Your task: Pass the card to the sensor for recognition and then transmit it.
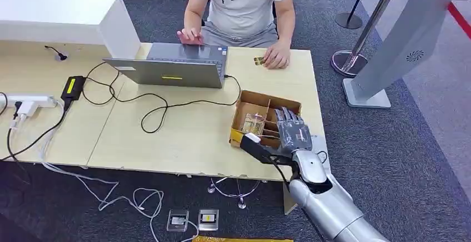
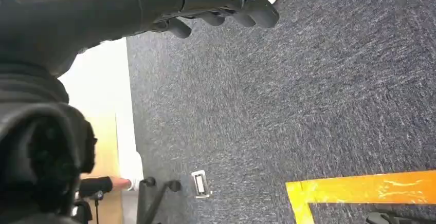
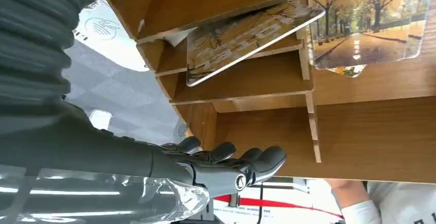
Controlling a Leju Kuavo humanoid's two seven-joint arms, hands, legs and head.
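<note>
Silver and close under the head camera, the robot's right arm reaches up from below to the near right corner of the table (image 1: 166, 136), ending in the right hand (image 1: 292, 132), whose fingers (image 1: 286, 117) lie extended and slightly apart over the right side of the cardboard box (image 1: 261, 99), holding nothing. Beyond the fingers, a person sits at the far side behind an open laptop (image 1: 172, 67), one hand resting beside a small card-like object (image 1: 259, 60), probably there to receive what is passed. The box is split by wooden dividers so one card leans apart from the others, which should let fingers slip in beside it. In the right wrist view a card (image 3: 247, 36) leans in a slot just past the fingertips (image 3: 270, 158), apart from them, with a second printed card (image 3: 367, 26) in the neighbouring compartment. Hanging by the robot's side over grey carpet, the left hand (image 2: 216, 3) has its fingers extended, holding nothing.
</note>
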